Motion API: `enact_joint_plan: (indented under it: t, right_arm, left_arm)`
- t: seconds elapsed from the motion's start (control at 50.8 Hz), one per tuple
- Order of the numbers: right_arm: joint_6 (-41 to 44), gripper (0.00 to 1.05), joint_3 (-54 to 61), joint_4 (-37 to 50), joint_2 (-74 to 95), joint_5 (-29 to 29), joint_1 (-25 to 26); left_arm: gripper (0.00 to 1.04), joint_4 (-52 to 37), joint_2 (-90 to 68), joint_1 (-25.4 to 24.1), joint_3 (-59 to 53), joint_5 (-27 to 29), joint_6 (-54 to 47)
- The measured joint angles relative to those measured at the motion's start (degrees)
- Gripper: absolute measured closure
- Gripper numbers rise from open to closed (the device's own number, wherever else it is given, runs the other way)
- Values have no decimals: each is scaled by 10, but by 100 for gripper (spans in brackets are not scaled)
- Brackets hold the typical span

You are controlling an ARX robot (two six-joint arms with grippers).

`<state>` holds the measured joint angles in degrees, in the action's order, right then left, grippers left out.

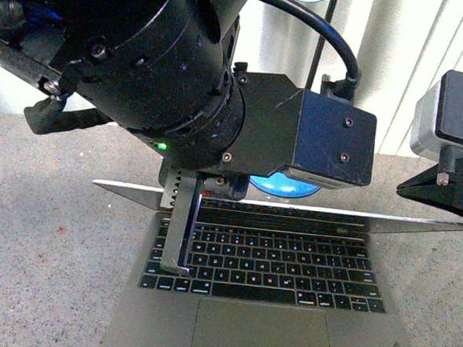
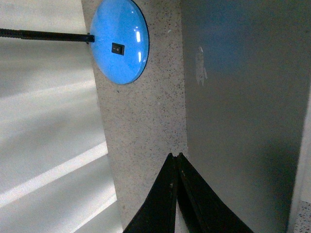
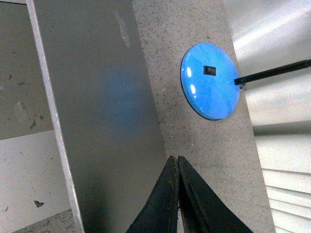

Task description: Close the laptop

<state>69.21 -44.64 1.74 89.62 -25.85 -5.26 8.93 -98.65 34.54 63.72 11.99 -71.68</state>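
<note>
While the speckled grey surface (image 1: 46, 241) carries everything, the laptop (image 1: 273, 262) lies at its middle: base flat, black keys showing, lid tipped forward so the front camera sees it edge-on. Round blue lamp base (image 2: 119, 41) stands behind the lid. Left hand (image 2: 174, 156) and right hand (image 3: 175, 158) are over the lid's back, fingers pressed together, gripping nothing. Contact with lid: cannot tell.

You see a silver-grey laptop (image 1: 261, 333) with black keys (image 1: 289, 263), a pale grey table (image 1: 46, 249) speckled dark, a glossy bright-blue lamp base (image 2: 119, 26) bearing a black switch (image 2: 118, 48).
</note>
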Motion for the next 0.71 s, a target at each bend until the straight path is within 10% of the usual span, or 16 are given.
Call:
enact_joint_plan:
  t: [0.708]
  right_arm:
    - [0,102,48,52,30,11,-26]
  left_arm:
    - [101,-17,-3,14,-39,-2,20]
